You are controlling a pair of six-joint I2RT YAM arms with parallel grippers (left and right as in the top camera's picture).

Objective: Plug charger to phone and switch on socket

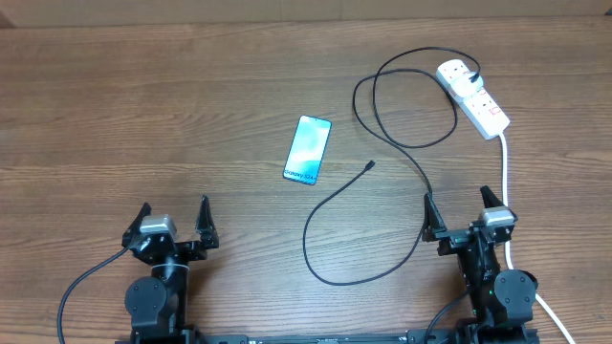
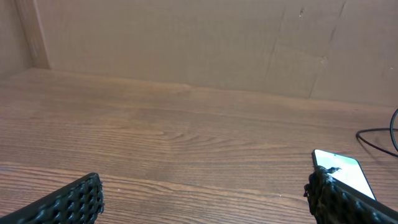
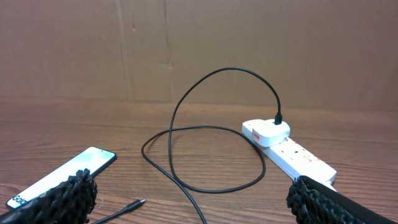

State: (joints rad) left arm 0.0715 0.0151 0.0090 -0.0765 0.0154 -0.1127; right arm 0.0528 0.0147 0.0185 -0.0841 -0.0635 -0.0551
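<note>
Left claw (image 1: 174, 205): fingers spread wide, holding nothing; it sits near the table (image 1: 143, 96) edge, below and well to the left of the phone (image 1: 308, 149). The phone lies flat, screen lit, tilted slightly, with its lower end pointing toward the claws. The connector tip (image 1: 371, 165) of the charger (image 1: 306, 239) lies on the wood just right of the phone's lower end, not touching it; the cable sweeps down in a wide loop below the phone. Right claw (image 1: 456, 196): fingers spread wide, empty, below and well to the right of the phone; a stretch of cable runs just beside its left finger. The power strip (image 1: 475, 96) lies far right of the phone and above it, with the white plug (image 1: 475, 76) apparently already seated.

Procedure, as judged: approach the connector from the right; grip just behind the tip, not on the slack cable; steady the phone with the left claw; align the tip square to the port before pushing.
</note>
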